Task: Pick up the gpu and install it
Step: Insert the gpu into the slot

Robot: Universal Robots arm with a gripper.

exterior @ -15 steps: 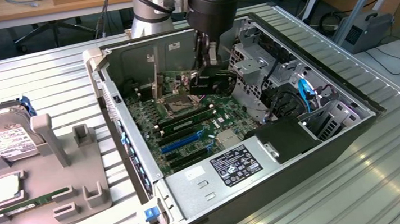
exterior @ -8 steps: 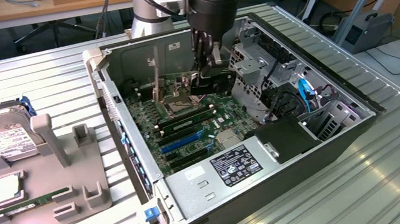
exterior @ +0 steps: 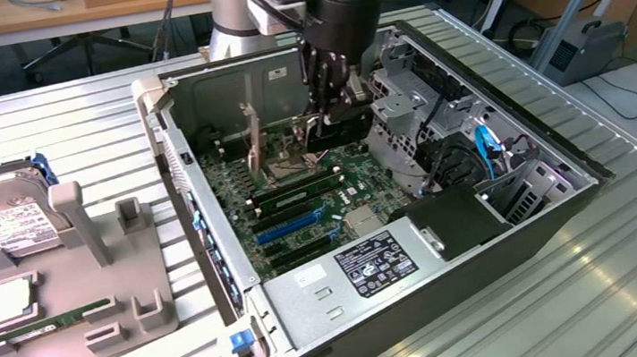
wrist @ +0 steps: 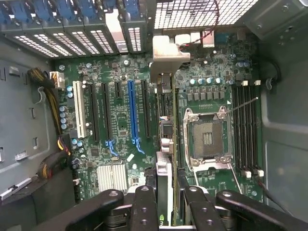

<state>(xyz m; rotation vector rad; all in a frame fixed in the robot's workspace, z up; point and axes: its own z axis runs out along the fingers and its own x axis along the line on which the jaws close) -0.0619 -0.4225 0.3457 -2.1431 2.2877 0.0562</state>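
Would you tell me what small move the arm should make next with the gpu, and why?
Probably a slow, straight descent. The fingers grip the gpu edge-on over the motherboard beside the CPU socket, bracket toward the rear slot covers; it does not look seated yet.

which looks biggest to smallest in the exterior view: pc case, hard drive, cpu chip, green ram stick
1. pc case
2. hard drive
3. cpu chip and green ram stick: not ranked. The stick looks longer but far thinner and the chip squarer, so they cover about the same area.
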